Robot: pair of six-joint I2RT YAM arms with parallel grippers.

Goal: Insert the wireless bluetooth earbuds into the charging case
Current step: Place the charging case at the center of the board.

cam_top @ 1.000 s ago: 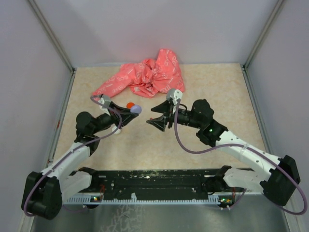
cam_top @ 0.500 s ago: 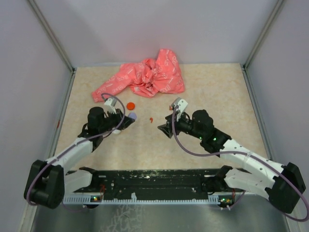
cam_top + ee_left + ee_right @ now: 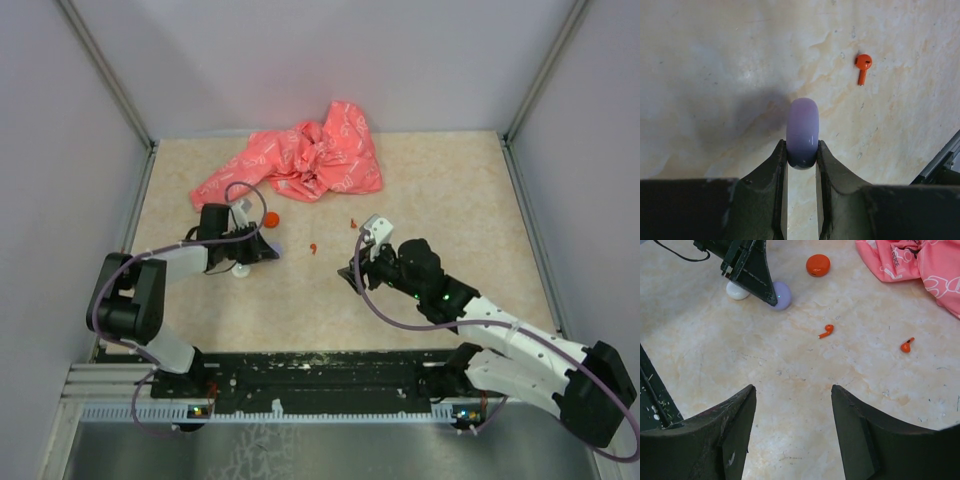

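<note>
Top view, table (image 3: 450, 180) walled on three sides.

- Left gripper (image 3: 268, 251): low over the table at about 9 o'clock of its centre. Jaws clamped on a lavender disc (image 3: 280, 250). The left wrist view shows the disc held on edge, pinched between both fingers (image 3: 772, 172). Cannot tell whether its rim touches the table.
- Charging case (image 3: 271, 217): round, red-orange, flat on the table at 12 o'clock of the lavender disc. It is near the disc but apart from it, with neither gripper on it.
- White disc (image 3: 240, 271): at 8 o'clock of the lavender disc, just beside the left gripper.
- First earbud (image 3: 313, 246): loose on the table at 3 o'clock of the lavender disc.
- Second earbud (image 3: 352, 222): at 2 o'clock of the first, apart from it. Both lie outside the case.
- Right gripper (image 3: 350, 272): at 4 o'clock of the first earbud. Jaws stand wide apart, with only bare table between them in the right wrist view.
- Pink printed cloth (image 3: 300, 160): crumpled at the table's 12 o'clock edge.
</note>
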